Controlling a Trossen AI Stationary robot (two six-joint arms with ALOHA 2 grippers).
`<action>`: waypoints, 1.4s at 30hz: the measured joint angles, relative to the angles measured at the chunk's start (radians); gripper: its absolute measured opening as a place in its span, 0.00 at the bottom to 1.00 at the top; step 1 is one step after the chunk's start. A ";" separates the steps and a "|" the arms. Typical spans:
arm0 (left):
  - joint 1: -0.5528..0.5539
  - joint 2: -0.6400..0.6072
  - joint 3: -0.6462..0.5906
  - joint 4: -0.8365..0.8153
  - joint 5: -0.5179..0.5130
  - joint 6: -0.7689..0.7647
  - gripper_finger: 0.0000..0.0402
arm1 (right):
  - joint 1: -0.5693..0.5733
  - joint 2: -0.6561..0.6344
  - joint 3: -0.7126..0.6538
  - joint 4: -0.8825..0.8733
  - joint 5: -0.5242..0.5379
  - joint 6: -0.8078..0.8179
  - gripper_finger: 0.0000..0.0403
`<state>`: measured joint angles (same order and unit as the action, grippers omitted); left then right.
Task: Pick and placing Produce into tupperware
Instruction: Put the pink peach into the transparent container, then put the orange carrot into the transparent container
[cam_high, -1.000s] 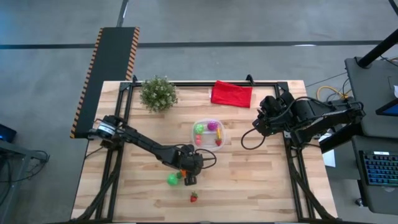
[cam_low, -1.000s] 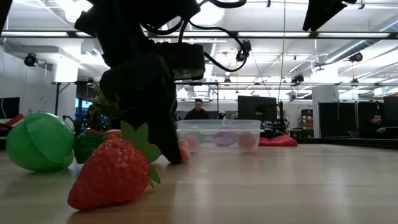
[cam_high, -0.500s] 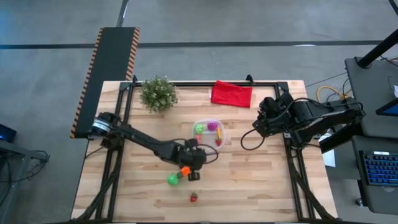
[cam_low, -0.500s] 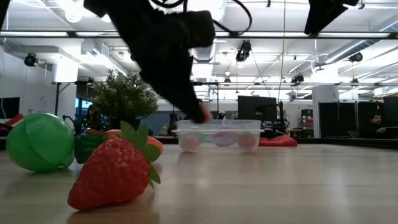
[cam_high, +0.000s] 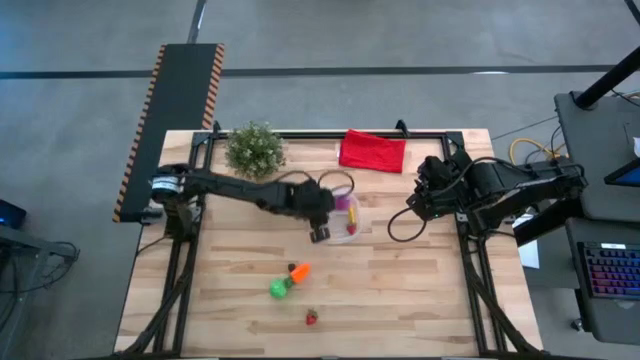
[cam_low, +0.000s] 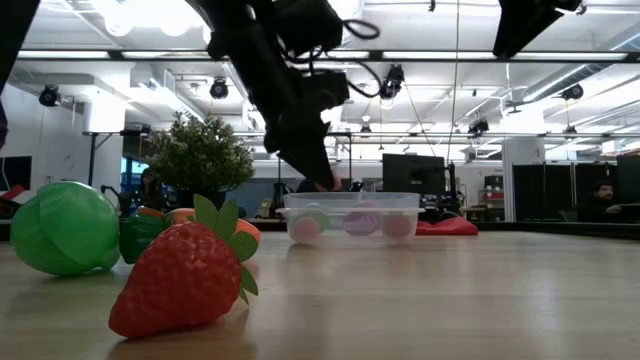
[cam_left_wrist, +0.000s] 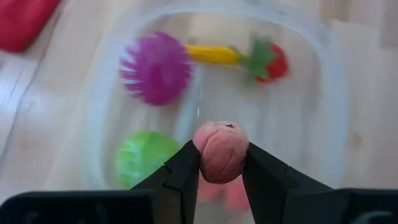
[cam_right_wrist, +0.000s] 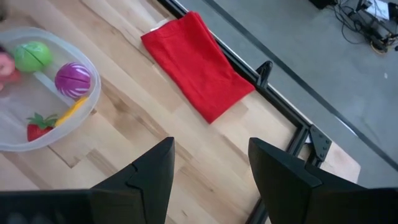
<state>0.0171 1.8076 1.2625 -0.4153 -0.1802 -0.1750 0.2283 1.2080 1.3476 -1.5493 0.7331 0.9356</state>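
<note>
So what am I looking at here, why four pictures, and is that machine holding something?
Two robot arms work at a wooden table. One camera looks down from above, one sits at table height, and one rides on each wrist. The left hand is shut on a pink toy fruit above the clear tub, which already holds a purple, a green, a yellow and a red piece. A green piece, an orange one and a strawberry remain on the table. The right hand waits open beside the red cloth.
</note>
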 joint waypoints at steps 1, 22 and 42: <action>0.016 -0.001 0.000 0.003 0.013 0.002 0.22 | 0.000 -0.001 0.000 -0.003 0.000 0.000 0.49; 0.068 -0.009 0.004 -0.014 0.028 0.031 0.53 | 0.000 -0.013 -0.003 -0.022 0.008 0.026 0.49; -0.311 -0.210 -0.034 -0.327 0.022 -0.543 0.53 | -0.002 -0.037 -0.008 -0.020 0.054 0.009 0.49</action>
<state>-0.2939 1.5974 1.2284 -0.7422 -0.1582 -0.7180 0.2264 1.1710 1.3399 -1.5696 0.7870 0.9447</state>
